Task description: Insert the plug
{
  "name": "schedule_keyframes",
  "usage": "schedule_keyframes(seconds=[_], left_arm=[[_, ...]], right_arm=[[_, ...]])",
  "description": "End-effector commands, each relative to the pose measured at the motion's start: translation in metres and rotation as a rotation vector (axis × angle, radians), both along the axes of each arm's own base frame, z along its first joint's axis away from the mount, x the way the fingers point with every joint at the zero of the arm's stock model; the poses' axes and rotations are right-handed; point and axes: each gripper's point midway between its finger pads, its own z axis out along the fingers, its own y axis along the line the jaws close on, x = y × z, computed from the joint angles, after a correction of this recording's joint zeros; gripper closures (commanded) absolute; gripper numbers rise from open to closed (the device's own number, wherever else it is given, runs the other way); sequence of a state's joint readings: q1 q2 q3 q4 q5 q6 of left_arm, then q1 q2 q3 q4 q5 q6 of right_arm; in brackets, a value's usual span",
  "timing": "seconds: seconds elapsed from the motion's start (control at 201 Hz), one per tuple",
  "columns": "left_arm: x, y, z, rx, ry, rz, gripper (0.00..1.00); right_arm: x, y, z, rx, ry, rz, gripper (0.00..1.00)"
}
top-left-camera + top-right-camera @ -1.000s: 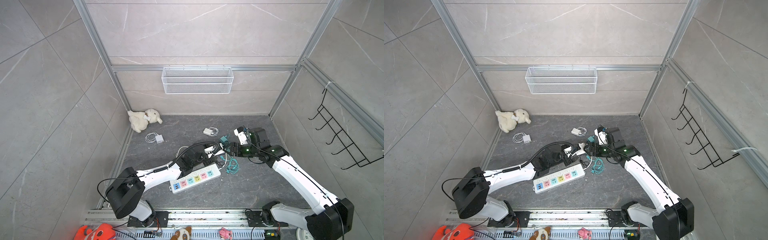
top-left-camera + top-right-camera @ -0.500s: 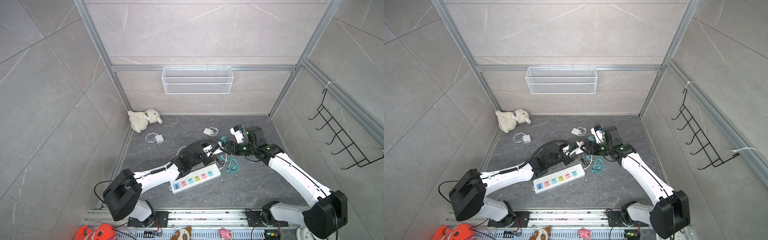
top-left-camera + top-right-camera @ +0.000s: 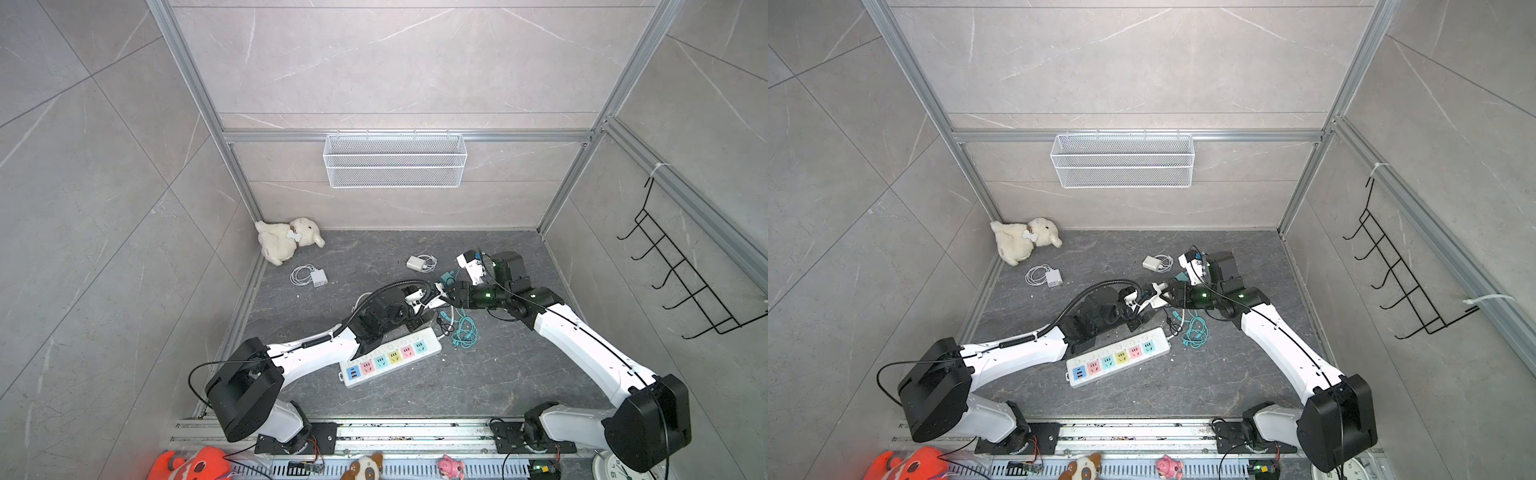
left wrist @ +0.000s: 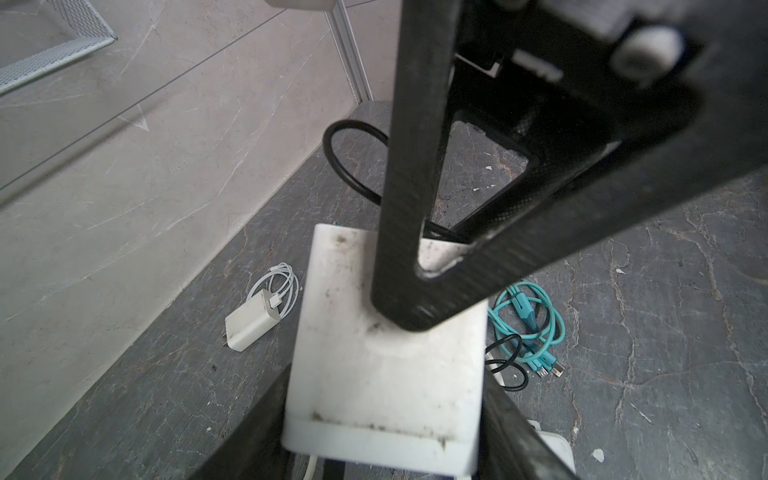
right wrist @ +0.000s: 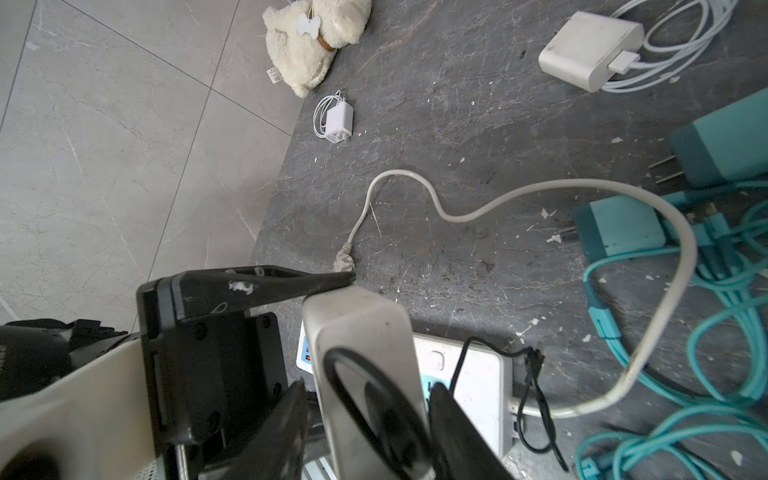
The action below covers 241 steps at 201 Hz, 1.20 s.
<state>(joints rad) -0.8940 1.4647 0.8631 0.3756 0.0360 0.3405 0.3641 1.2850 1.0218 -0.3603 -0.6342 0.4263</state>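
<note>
1. Slippage is the chief risk. The white plug (image 4: 386, 374) hangs in the air between both arms, just behind the power strip (image 3: 390, 357), and is clamped in the left gripper (image 4: 386, 419).
2. The right gripper (image 5: 365, 428) has its jaws close on either side of the plug's other end, but I cannot tell whether they press it. If the left gripper lets go too soon, the plug may drop or twist.
3. The thin black cord (image 5: 536, 395) by the strip's end could snag on the teal cables (image 3: 463, 332) or on a finger.
4. Open floor lies in front of the strip. The cables crowd its right end, and the left arm overhangs its far edge.
</note>
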Motion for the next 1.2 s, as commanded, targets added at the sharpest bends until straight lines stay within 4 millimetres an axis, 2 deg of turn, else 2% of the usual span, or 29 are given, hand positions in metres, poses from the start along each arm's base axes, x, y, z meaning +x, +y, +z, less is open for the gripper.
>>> schedule_keyframes(seconds=[0.0,0.334,0.503,0.742,0.846,0.986,1.12,1.195], left_arm=[[0.0,-0.006,0.04,-0.118,-0.066,-0.019,0.69],[0.0,-0.011,0.036,-0.119,-0.052,-0.031,0.7],[0.001,-0.013,0.035,-0.125,-0.051,-0.036,0.7],[0.0,-0.012,0.036,-0.126,-0.052,-0.035,0.7],[-0.002,-0.013,0.039,-0.139,-0.055,-0.045,0.7],[-0.001,-0.014,0.04,-0.143,-0.053,-0.046,0.7],[-0.003,-0.016,0.041,-0.157,-0.049,-0.059,0.7],[-0.004,-0.017,0.042,-0.161,-0.047,-0.063,0.7]], right_arm=[[-0.007,0.006,0.001,0.03,-0.001,0.047,0.53],[-0.015,0.012,0.001,0.069,-0.004,0.103,0.56],[-0.016,0.014,-0.001,0.079,0.007,0.114,0.52],[-0.017,0.014,-0.001,0.079,0.002,0.119,0.55],[-0.017,0.016,-0.002,0.091,0.01,0.13,0.52],[-0.018,0.016,-0.001,0.094,0.005,0.133,0.58],[-0.019,0.016,-0.003,0.09,0.012,0.135,0.51],[-0.018,0.016,-0.005,0.086,0.017,0.134,0.51]])
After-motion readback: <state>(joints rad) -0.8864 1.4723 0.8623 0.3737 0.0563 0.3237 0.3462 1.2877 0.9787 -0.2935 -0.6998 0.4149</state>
